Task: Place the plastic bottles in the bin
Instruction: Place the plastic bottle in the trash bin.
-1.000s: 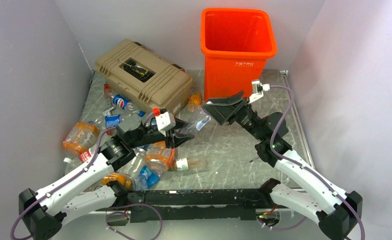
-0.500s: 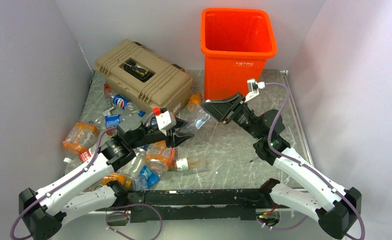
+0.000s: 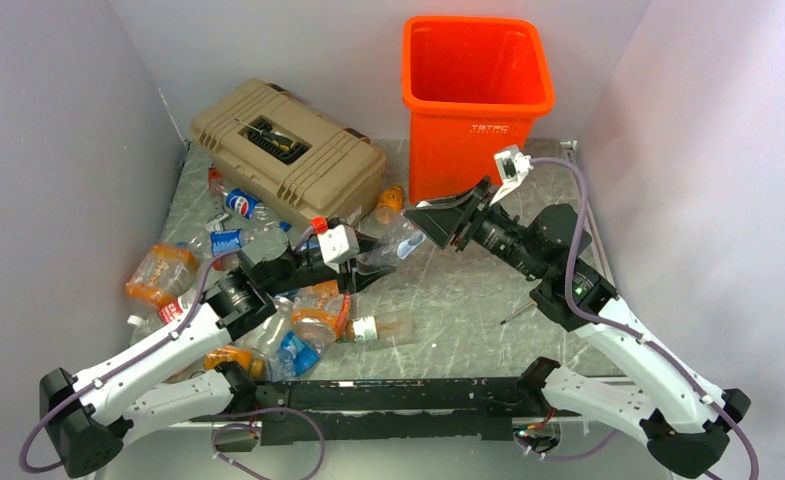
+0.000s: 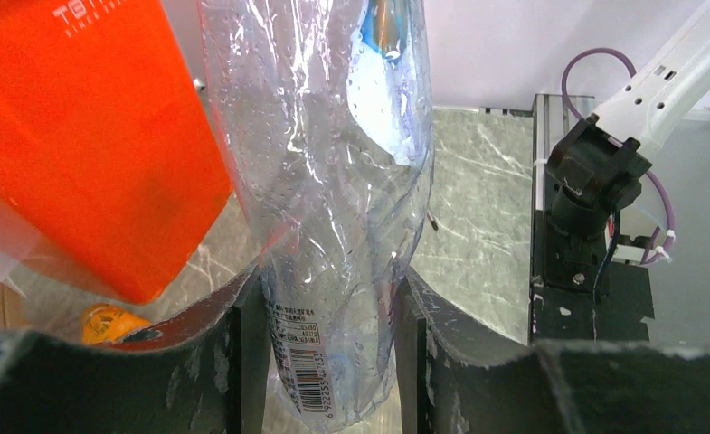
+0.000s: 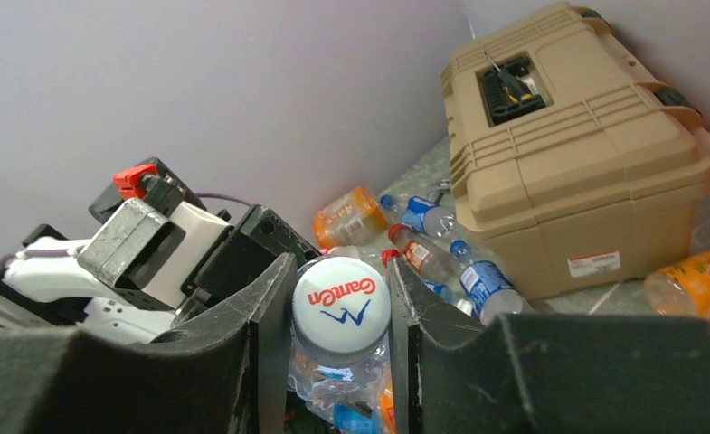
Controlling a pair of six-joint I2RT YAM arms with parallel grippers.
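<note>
Our left pincer (image 4: 328, 291) clamps the clear plastic bottle (image 4: 324, 154) by its body and our right pincer (image 5: 338, 268) pinches its white cap (image 5: 340, 306), mid-tabletop (image 3: 448, 300), just near of the orange bin (image 3: 476, 110).

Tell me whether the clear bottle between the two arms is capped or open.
Capped: the right wrist view shows a white cap on the bottle, sitting inside the right pincer.

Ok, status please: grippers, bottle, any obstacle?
Left gripper shut on clear bottle body. Right gripper shut on its white cap. Bottle not yet in orange bin. Nothing seen blocking.
</note>
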